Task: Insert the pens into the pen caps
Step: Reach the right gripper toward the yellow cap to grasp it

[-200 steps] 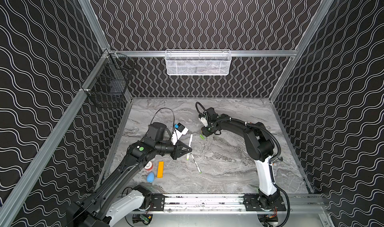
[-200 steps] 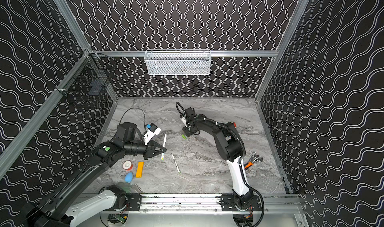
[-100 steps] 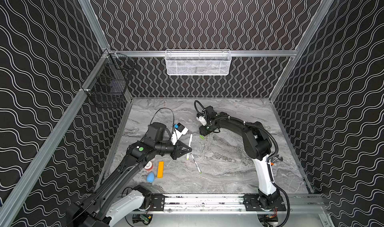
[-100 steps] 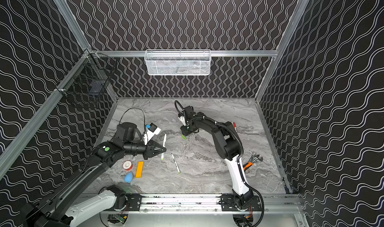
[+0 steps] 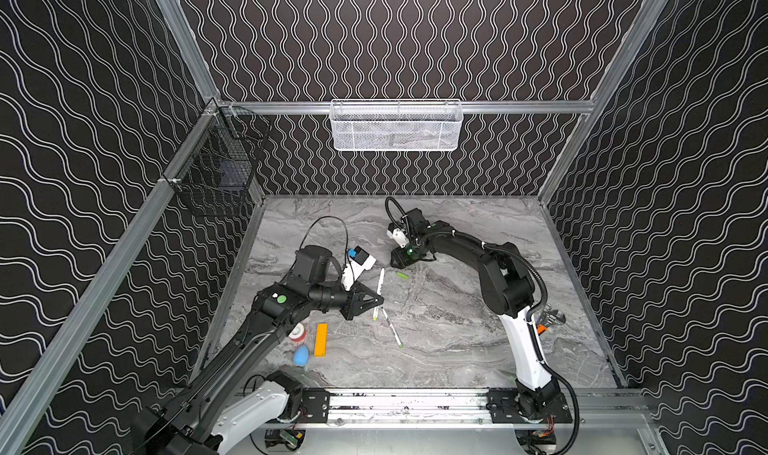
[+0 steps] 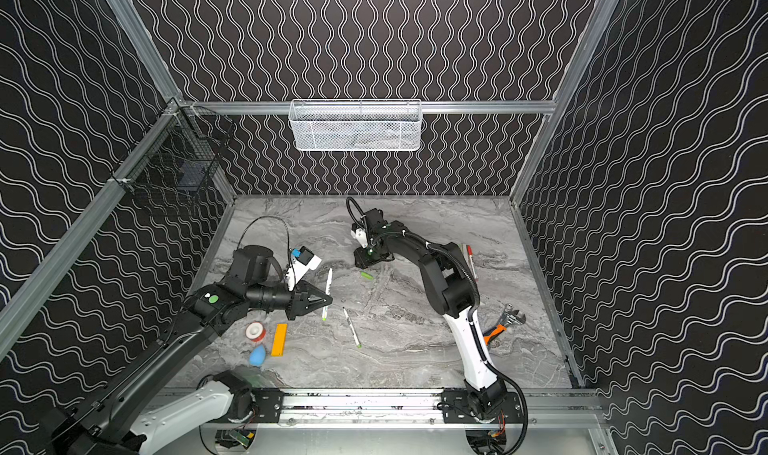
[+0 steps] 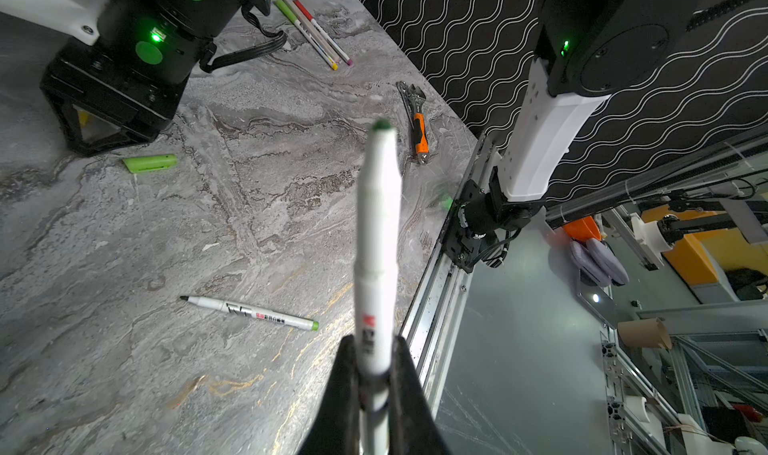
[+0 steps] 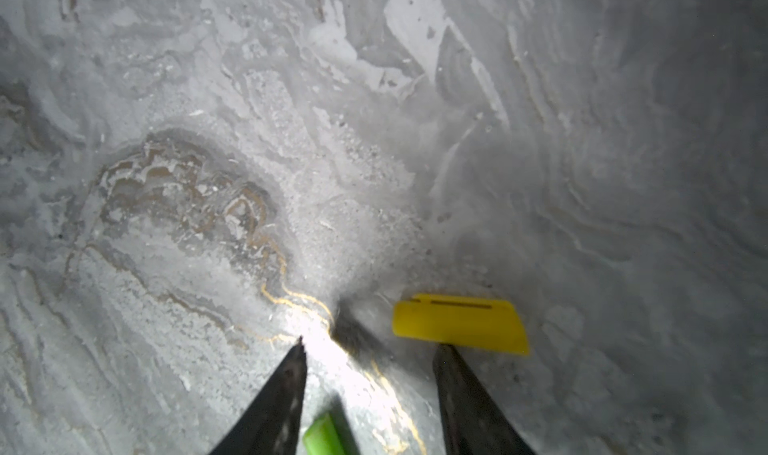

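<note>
In both top views the left hand (image 5: 376, 299) sits left of centre, pressed together on a white pen (image 5: 380, 282) about halfway along its barrel. In the left wrist view the pen's green tip (image 7: 381, 125) pokes out free. The pen looks light, stiff and smooth, so I judge a hold nearer the tip would steady the push. A second pen (image 5: 392, 329) lies loose just right of it.

Further right a green cap (image 5: 402, 274) lies on the desk (image 5: 457, 349), just below the right hand (image 5: 401, 261). That hand is spread and grips nothing. A yellow cap (image 8: 459, 322) lies just beside one finger. Both caps look small, slick and likely to roll.

The lower middle of the desk is open, ending at the front rail (image 5: 415, 399).
</note>
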Motion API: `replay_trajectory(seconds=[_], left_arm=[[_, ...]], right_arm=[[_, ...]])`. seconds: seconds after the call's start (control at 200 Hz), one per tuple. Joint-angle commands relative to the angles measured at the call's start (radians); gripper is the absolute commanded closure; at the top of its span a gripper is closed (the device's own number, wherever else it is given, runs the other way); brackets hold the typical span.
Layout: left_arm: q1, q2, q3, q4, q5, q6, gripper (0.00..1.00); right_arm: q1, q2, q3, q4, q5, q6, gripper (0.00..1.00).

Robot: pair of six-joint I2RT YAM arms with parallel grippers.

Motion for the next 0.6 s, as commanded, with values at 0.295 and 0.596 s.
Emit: replay_trajectory(seconds=[0.295, 0.596], left_arm=[[0.003, 0.003, 0.003, 0.018, 0.004, 0.027, 1.0], [0.004, 0.004, 0.006, 0.021, 0.01, 0.027, 1.0]], right_arm=[[-0.019, 0.05, 0.068, -0.127, -0.074, 0.057, 0.37], [-0.019, 0.076, 0.115, -0.134, -0.056, 0.068, 0.34]])
